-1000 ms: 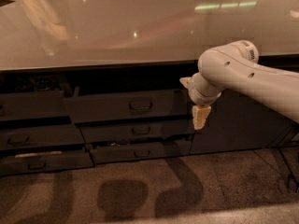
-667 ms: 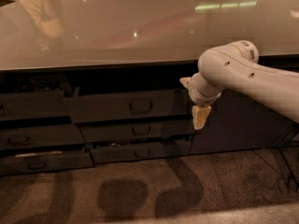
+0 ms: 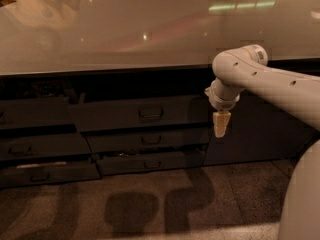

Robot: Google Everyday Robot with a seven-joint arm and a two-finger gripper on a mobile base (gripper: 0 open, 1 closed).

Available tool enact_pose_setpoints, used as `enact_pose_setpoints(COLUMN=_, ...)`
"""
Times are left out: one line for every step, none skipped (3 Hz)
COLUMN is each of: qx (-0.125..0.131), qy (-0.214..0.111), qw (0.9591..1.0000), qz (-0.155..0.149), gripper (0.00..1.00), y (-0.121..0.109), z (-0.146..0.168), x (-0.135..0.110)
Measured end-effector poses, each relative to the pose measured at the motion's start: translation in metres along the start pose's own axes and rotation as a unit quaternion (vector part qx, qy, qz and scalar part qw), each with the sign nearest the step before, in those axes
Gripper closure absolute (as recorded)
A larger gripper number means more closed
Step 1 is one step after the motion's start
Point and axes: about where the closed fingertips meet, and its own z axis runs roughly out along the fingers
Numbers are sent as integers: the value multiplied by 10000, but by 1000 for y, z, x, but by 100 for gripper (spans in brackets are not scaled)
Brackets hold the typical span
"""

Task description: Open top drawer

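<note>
Reaching in from the right, the robot's arm hangs its tool (image 3: pixel 221 125) tip-down by the right end of the top drawer (image 3: pixel 110 116), well clear of the loop handle (image 3: pixel 150 114). Nothing shows in its grip, which is wide open. Beneath the pale worktop (image 3: pixel 125 39), the drawer front appears to stand proud, suggesting it is already drawn out.

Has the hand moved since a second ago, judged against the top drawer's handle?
Yes, slightly: the hand has drifted right, further from the handle at the centre of the top drawer.

Dim warm light, glare on the countertop (image 3: pixel 125 29), floor shadows (image 3: pixel 186 199) below the jaws hanging beside the top drawer (image 3: pixel 110 116).
</note>
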Motion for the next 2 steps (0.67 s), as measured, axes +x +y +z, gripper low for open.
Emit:
enact_pose_setpoints(qx=0, qy=1, qw=10000, qz=0, gripper=0, y=0, z=0, x=0)
enact_pose_setpoints(qx=-134, qy=172, qw=9997, qz=-86, gripper=0, y=-10, z=8, x=-14)
